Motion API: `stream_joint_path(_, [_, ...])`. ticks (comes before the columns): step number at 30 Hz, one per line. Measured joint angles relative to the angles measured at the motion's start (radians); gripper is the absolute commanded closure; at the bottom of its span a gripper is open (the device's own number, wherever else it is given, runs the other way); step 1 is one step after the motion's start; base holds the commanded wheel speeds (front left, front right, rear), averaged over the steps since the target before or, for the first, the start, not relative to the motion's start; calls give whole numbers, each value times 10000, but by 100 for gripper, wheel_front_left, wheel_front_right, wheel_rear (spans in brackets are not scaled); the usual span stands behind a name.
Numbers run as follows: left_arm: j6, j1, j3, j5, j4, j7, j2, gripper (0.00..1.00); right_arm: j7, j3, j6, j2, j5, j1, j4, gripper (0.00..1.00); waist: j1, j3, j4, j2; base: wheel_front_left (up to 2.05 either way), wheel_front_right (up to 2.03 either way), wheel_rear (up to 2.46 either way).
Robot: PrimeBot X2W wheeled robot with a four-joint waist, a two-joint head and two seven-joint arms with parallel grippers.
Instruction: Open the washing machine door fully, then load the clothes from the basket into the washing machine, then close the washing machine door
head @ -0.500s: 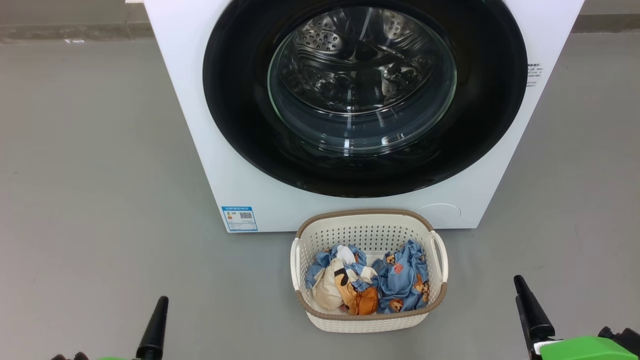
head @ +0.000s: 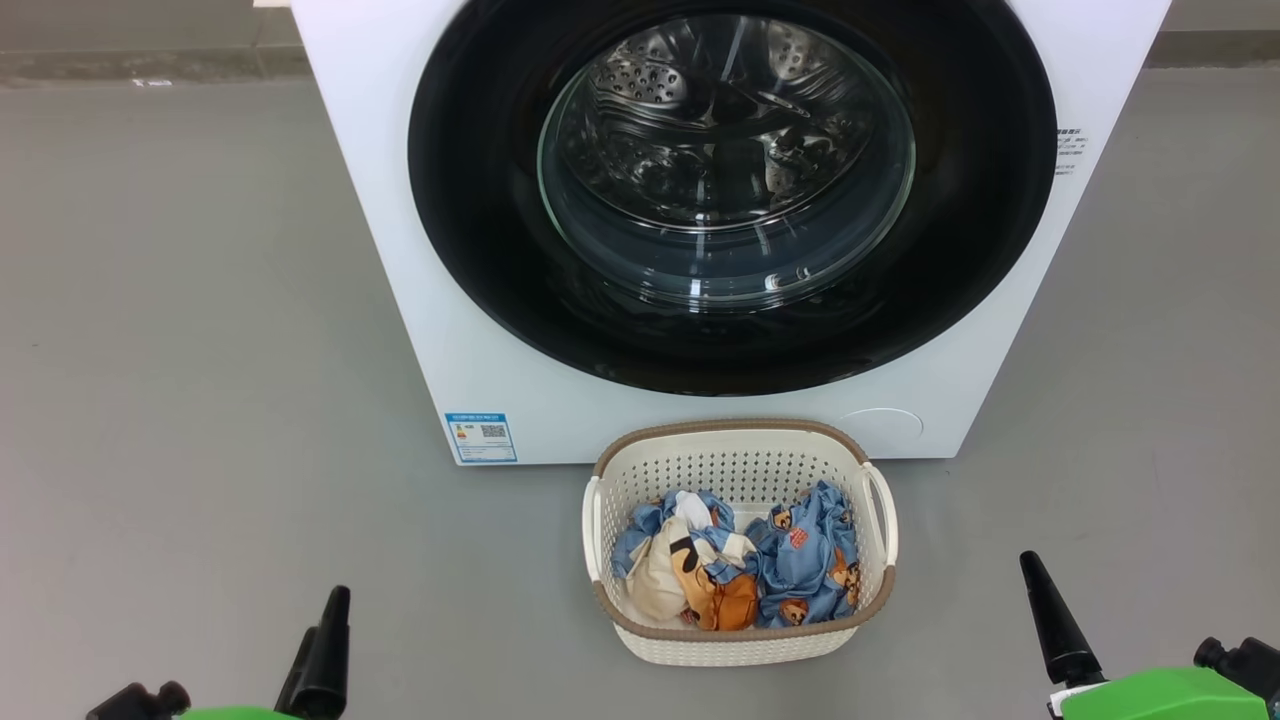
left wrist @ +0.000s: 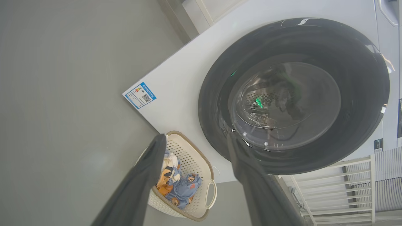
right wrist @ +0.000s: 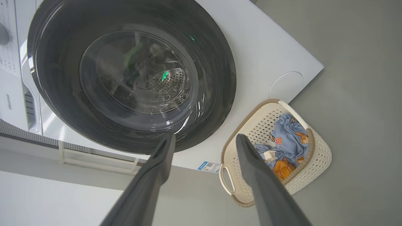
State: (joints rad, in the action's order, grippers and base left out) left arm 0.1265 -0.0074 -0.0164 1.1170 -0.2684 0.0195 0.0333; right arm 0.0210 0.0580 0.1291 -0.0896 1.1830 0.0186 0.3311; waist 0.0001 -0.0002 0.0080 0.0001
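Left gripper (left wrist: 196, 136), at 7 o'clock in the head view, hangs spread and empty. Door (head: 480, 200) shut on the machine (head: 500, 400) at 12. Basket (head: 740, 465) at 6 holds the clothes (head: 800, 565). Right gripper (right wrist: 204, 135), at 5, spread, empty.

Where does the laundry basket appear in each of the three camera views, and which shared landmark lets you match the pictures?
Head view: basket at bottom centre, just in front of the washing machine.
Left wrist view: basket at bottom centre, seen tilted.
Right wrist view: basket at lower right.
Shared landmark: the blue label sticker on the machine's front corner, close beside the basket in every view.
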Motion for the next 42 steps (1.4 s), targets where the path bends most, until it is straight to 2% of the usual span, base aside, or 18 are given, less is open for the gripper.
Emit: stream_joint_path(42, [12,32,-813,-5093,625,1183,272,0,1179,-430,0,-474,-4414,0,-82,0,-1,45,65,0,0,0,0])
